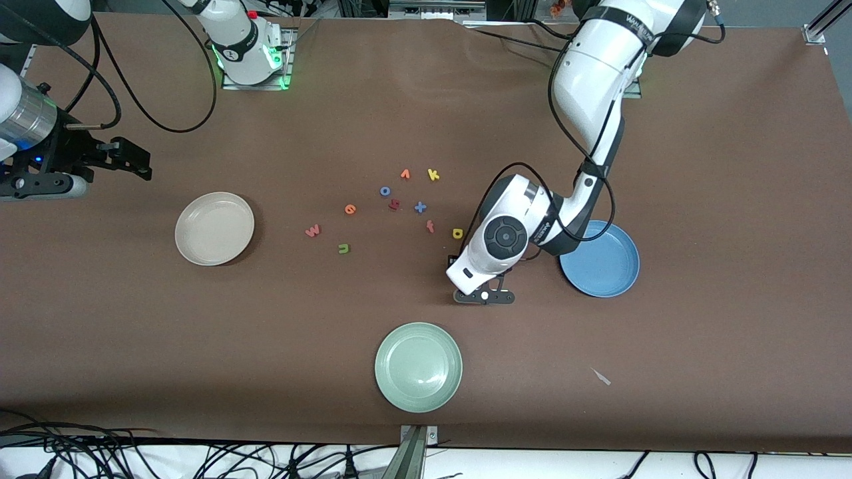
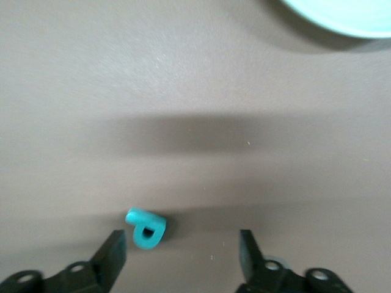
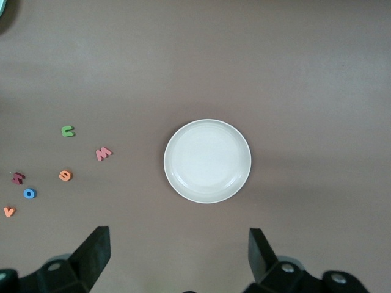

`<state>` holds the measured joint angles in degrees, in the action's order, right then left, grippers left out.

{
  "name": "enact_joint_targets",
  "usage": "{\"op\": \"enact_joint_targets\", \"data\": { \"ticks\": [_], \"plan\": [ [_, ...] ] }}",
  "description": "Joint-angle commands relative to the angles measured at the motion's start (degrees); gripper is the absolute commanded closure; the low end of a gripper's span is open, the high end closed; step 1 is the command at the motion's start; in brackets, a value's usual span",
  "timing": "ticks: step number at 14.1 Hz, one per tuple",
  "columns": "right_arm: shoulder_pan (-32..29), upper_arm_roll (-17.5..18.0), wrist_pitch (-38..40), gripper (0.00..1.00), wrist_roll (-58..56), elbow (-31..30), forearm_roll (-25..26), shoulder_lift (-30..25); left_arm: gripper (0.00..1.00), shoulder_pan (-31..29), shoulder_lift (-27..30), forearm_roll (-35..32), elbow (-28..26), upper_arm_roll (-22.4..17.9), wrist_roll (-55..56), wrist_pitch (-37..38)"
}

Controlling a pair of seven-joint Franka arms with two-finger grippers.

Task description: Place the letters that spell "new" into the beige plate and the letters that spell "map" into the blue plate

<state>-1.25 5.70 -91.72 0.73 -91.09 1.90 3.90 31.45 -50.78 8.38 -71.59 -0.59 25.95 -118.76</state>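
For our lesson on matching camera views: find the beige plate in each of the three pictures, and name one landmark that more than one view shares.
Front view: the beige plate lies toward the right arm's end of the table, beside the salmon w.
Left wrist view: not in it.
Right wrist view: the beige plate sits mid-picture, above the open right gripper.
Shared landmark: the salmon w, beside the plate in both.

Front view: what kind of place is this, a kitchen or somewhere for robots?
Probably a robot lab, not a kitchen. Two white arms are bolted to a brown table, loose cables trail along its edge, and tiny foam letters lie between three empty plates.
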Motion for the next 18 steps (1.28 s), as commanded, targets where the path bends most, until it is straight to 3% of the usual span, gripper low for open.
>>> {"op": "enact_joint_targets", "data": {
  "ticks": [1, 4, 12, 13, 18],
  "plan": [
    [0.46, -0.43, -0.82, 0.0, -0.82, -0.85, 0.21, -0.83, 0.0, -1.65, 7.67, -1.87, -1.01, -0.02, -0.55, 8.06],
    [0.46, -0.25, -0.74, 0.0, -0.64, -0.85, 0.38, -0.91, 0.0, -6.56, 14.55, -1.96, -1.45, -0.55, -2.55, 14.59],
    [0.46, -0.34, -0.82, 0.0, -0.64, -0.85, 0.12, -0.91, 0.0, -19.57, 32.75, -1.96, -1.1, -0.64, -24.68, 34.89],
    [0.46, -0.34, -0.74, 0.0, -0.64, -0.85, 0.12, -0.91, 0.0, -20.72, 34.24, -2.14, -1.88, -0.73, -28.55, 35.09],
    [0.46, -0.34, -1.0, 0.0, -0.64, -0.85, 0.12, -0.91, 0.0, -25.29, 47.59, -7.22, -20.32, 0.75, -29.29, 21.49]
  ]
}}
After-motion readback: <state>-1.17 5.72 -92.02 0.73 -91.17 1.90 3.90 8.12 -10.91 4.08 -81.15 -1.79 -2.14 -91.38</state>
